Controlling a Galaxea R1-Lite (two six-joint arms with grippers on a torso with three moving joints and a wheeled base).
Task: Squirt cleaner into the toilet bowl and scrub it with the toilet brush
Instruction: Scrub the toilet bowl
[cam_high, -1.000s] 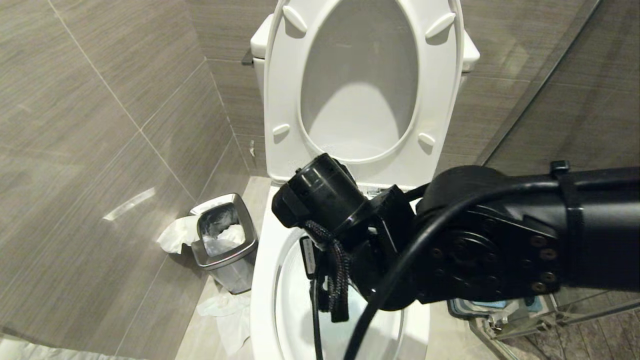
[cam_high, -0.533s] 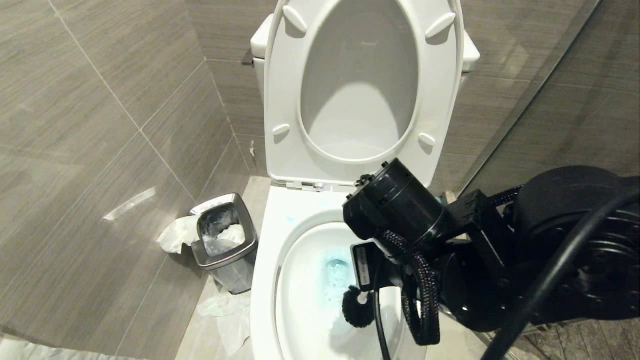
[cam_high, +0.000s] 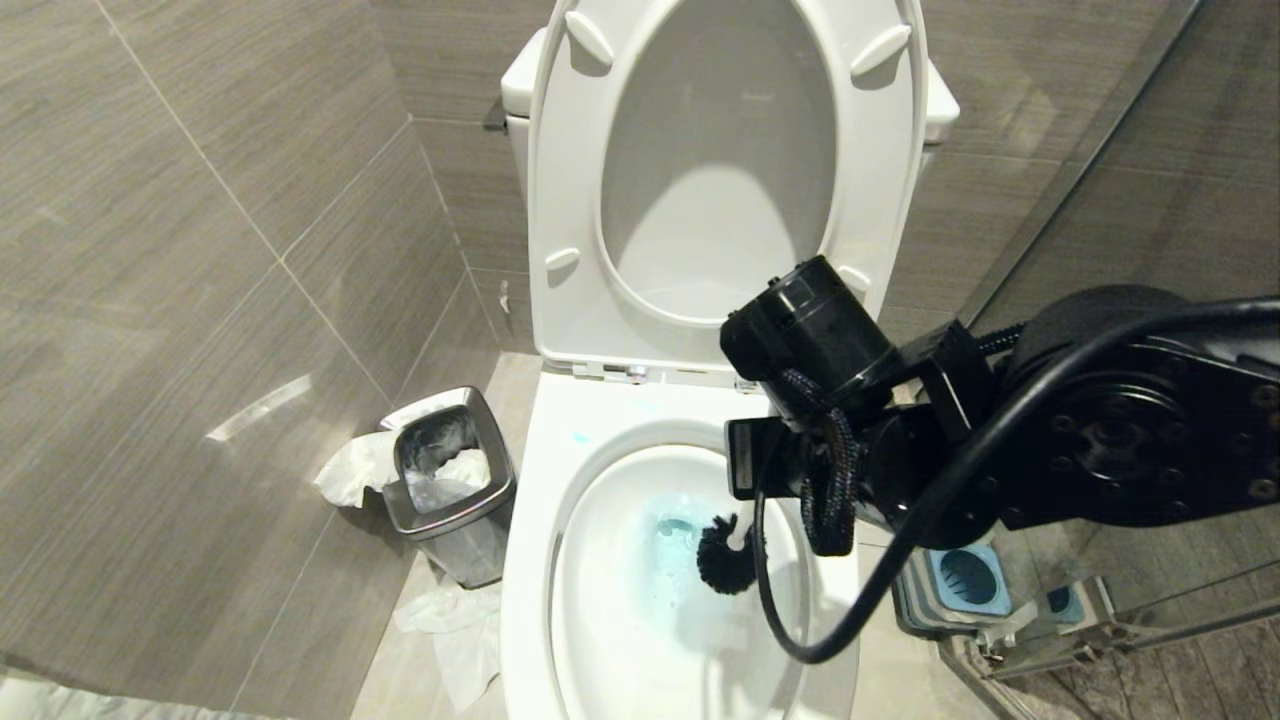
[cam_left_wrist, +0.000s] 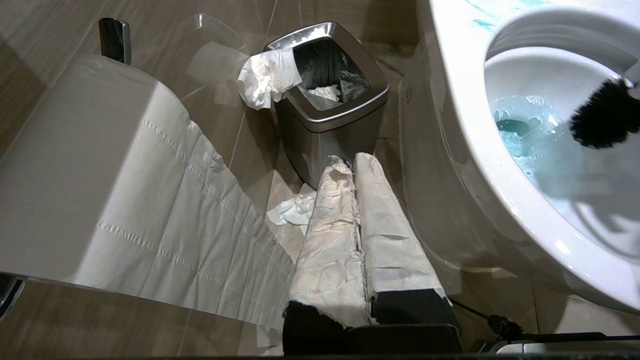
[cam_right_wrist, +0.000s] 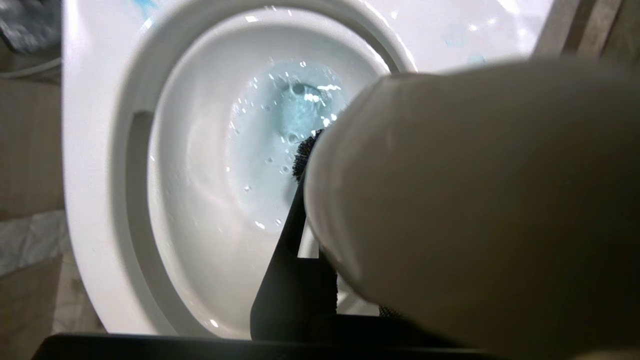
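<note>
Holding blue-tinted water (cam_high: 672, 545), the toilet bowl (cam_high: 530, 560) apparently contains the toilet brush (cam_high: 722, 560).

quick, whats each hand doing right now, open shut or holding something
Left hand: shut, holding nothing, held still in the air short of the steel bin.
Right hand: shut on the toilet brush, bristles inside the toilet bowl.
</note>
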